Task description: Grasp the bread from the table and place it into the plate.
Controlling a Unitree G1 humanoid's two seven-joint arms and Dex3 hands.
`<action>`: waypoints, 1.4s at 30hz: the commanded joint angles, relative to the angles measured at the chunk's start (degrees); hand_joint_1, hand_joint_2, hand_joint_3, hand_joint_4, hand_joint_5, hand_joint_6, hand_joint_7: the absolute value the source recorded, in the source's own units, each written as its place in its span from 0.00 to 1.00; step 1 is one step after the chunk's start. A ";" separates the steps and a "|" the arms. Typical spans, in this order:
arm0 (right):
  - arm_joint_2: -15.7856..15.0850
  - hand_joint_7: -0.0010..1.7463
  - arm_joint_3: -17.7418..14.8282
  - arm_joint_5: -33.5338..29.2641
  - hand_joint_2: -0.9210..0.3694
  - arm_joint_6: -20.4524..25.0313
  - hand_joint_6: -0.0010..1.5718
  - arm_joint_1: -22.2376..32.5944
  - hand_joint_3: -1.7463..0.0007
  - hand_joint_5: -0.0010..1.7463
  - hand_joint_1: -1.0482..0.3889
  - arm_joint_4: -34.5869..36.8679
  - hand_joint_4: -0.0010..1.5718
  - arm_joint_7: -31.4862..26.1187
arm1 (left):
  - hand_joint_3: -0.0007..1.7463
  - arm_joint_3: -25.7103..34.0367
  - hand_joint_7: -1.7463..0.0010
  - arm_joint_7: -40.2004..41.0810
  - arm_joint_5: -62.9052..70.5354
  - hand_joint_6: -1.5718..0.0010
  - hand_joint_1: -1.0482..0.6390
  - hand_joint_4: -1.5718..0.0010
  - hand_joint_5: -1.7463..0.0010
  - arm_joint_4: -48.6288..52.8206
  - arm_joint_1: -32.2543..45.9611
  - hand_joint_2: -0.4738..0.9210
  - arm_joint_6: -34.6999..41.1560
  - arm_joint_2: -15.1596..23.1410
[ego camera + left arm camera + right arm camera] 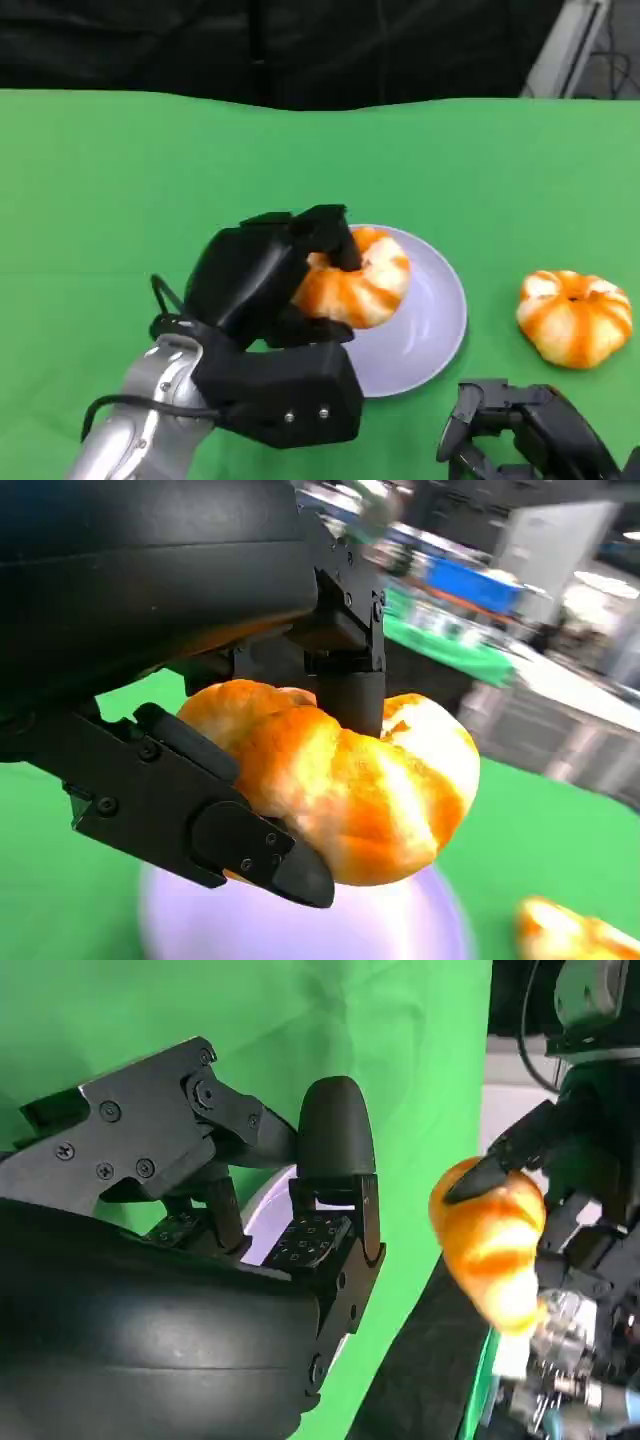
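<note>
Holding bread clamped in left hand, hovering just above plate; right hand idling empty, fingers loosely apart.

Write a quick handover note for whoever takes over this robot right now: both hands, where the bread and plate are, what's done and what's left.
Left hand: grips one orange-and-white glazed bread roll above the round pale lavender plate.
Right hand: holds nothing, low near the table's front edge.
A second orange-and-white bread roll lies on the green tablecloth, on the plate's right.
Done: first roll picked up and carried over the plate.
Left: release it into the plate; the second roll is untouched.
</note>
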 commanded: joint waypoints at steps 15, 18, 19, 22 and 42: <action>-0.68 0.67 0.18 0.29 0.22 0.22 0.55 0.34 0.47 0.82 0.64 -0.60 0.54 -0.33 | 0.00 -2.35 0.10 3.71 -0.43 0.67 0.54 0.64 0.00 16.74 -6.25 0.91 -5.71 -2.30; -0.60 0.67 0.21 0.33 0.22 0.00 0.55 0.31 0.47 0.82 0.64 -0.64 0.54 -0.36 | 0.00 -2.54 0.16 3.02 -1.03 0.64 0.54 0.64 0.03 20.19 -8.11 0.90 -6.92 -2.64; -0.65 0.66 0.22 0.27 0.22 -0.02 0.55 0.33 0.47 0.82 0.64 -0.75 0.54 -0.38 | 0.00 -2.67 0.18 2.82 -1.09 0.64 0.54 0.65 0.04 21.02 -8.55 0.90 -7.06 -2.75; -0.79 0.66 0.21 0.02 0.22 -0.08 0.54 0.30 0.47 0.82 0.64 -0.80 0.54 -0.54 | 0.00 -2.93 0.26 2.70 -1.04 0.61 0.53 0.64 0.09 22.46 -9.20 0.91 -7.22 -2.93; -0.69 0.66 0.19 0.36 0.23 0.05 0.55 0.47 0.46 0.82 0.63 -0.95 0.53 -0.43 | 0.08 -4.19 1.00 0.95 -0.03 0.65 0.28 0.57 0.99 25.75 -12.37 1.00 -5.73 -2.34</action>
